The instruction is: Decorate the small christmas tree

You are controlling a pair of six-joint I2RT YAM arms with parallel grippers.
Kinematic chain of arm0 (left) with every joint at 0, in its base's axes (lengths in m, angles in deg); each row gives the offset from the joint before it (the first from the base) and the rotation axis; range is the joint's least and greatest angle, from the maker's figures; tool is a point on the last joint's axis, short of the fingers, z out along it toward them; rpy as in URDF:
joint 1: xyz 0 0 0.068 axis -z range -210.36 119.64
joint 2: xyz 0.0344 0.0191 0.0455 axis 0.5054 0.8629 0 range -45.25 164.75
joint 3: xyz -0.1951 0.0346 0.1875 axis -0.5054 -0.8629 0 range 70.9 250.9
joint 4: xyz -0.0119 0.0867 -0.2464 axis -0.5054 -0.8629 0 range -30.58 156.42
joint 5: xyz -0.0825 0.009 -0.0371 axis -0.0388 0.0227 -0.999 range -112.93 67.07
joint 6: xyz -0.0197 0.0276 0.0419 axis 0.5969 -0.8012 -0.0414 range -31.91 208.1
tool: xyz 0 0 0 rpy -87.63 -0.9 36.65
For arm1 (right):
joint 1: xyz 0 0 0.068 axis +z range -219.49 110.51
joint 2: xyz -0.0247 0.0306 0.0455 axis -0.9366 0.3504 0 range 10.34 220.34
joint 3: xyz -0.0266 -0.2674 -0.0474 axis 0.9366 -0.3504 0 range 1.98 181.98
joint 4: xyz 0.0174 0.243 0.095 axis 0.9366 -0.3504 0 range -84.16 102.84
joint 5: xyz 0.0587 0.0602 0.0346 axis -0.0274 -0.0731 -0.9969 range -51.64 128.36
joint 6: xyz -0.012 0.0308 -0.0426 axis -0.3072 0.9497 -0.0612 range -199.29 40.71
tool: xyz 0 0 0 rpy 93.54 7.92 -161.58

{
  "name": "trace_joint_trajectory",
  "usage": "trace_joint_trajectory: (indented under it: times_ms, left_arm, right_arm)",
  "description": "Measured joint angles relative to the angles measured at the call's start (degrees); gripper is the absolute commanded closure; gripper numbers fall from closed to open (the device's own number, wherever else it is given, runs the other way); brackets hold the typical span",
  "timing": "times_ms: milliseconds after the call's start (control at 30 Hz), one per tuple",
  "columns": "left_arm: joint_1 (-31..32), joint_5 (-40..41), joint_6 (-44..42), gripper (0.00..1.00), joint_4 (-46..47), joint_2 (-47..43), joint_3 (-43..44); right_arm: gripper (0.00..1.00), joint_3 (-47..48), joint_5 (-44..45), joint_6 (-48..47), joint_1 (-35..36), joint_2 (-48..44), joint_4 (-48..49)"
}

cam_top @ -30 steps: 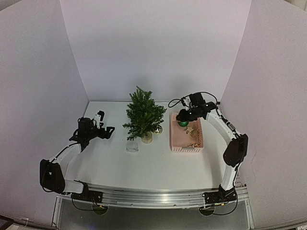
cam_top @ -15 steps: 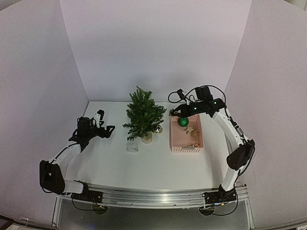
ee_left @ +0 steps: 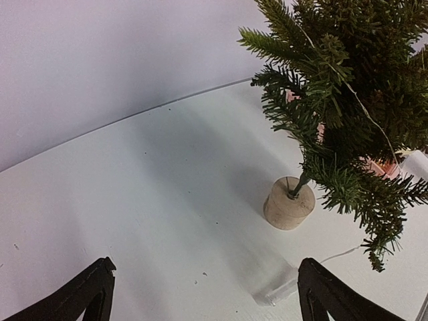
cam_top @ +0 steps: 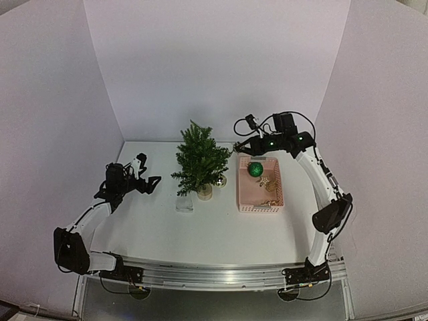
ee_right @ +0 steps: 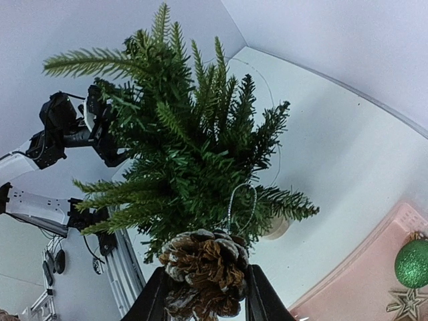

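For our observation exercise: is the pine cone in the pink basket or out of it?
Out. The right pincer grips the pine cone beside the small christmas tree, not inside the pink basket.

We find no writing, label, brand mark or number that we can read on anything in view (not on the small christmas tree (cam_top: 199,160), the pink basket (cam_top: 261,209), the pine cone (ee_right: 204,271) or the counter (cam_top: 154,227)).
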State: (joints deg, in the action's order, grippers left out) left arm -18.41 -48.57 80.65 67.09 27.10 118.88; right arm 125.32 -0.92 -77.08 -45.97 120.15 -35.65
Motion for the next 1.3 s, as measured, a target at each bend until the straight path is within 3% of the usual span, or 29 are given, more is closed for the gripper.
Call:
trace_joint_trajectory:
  times_ms: [433,800,1300]
  left_arm:
    - [0.0,-0.4,0.0,0.05,0.0,0.0,0.0]
    - [0.0,-0.4,0.0,0.05,-0.1,0.0,0.0]
    - [0.0,-0.4,0.0,0.05,-0.1,0.0,0.0]
  right_arm:
    - [0.71,-0.3,4.9,-0.9,-0.2,3.2,1.8]
    - [0.72,-0.3,4.5,-0.9,-2.0,9.0,2.5]
    - [0.73,-0.3,2.6,-2.2,-2.1,9.2,3.2]
